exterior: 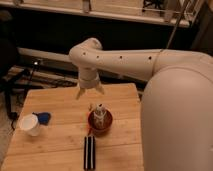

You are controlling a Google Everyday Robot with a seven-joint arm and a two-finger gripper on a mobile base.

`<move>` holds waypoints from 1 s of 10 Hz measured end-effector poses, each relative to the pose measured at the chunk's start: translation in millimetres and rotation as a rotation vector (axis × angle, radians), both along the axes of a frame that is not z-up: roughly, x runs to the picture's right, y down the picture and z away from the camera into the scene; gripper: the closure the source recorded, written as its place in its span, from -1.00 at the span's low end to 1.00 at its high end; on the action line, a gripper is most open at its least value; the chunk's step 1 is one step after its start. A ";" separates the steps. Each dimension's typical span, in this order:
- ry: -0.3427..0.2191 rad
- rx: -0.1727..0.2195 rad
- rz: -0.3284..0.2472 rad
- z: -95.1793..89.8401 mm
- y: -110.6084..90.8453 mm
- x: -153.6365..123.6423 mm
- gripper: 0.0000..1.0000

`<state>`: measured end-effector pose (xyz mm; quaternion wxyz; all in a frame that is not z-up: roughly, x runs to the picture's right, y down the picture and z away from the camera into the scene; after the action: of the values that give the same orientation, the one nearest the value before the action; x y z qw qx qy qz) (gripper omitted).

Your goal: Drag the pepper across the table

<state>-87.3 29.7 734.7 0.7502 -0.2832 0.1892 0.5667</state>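
Note:
The light-wood table (55, 107) fills the lower left. My gripper (90, 93) hangs from the white arm above the table's back middle, fingers spread open and empty, a little behind and to the left of the round dark-red bowl (101, 125). A pale shaker bottle (99, 114) stands in the bowl. The pepper (90, 131) shows only as a slim orange-red sliver against the bowl's front left rim, mostly hidden.
A dark ribbed oblong object (89, 152) lies near the table's front edge, in front of the bowl. A white cup (30, 124) and a blue object (44, 118) sit at the left side. My arm's large white body (175, 110) fills the right.

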 end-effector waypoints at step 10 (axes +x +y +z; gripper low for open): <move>0.082 -0.192 -0.183 81.5 44.6 -13.6 -0.60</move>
<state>-100.8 74.3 816.2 0.7597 -0.3118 0.2982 0.4865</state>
